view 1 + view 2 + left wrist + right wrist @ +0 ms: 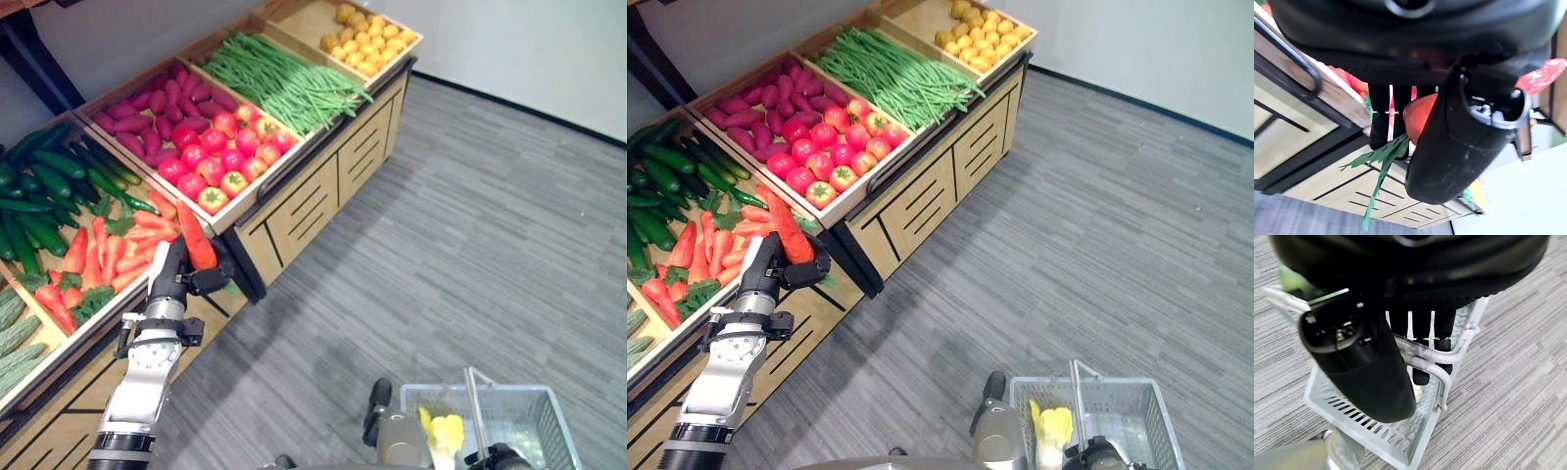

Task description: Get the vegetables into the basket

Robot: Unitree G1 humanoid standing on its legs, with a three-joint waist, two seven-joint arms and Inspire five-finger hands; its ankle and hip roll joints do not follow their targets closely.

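Grey plank-pattern floor (pixel 470 245) spreads out before me, meeting a plain white wall (pixel 529 49) with a dark skirting line. Along my left stands a long wooden stand (pixel 304 211), black-trimmed, with slotted front panels. Light is even.

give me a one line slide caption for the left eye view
Left hand lifts a carrot from the produce stand, white basket waiting at lower right.

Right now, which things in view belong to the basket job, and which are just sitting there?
In the job:
carrot gripped in the left hand
basket, its handle held by the right hand

Just there:
tomatoes
green beans
cucumbers
display stand
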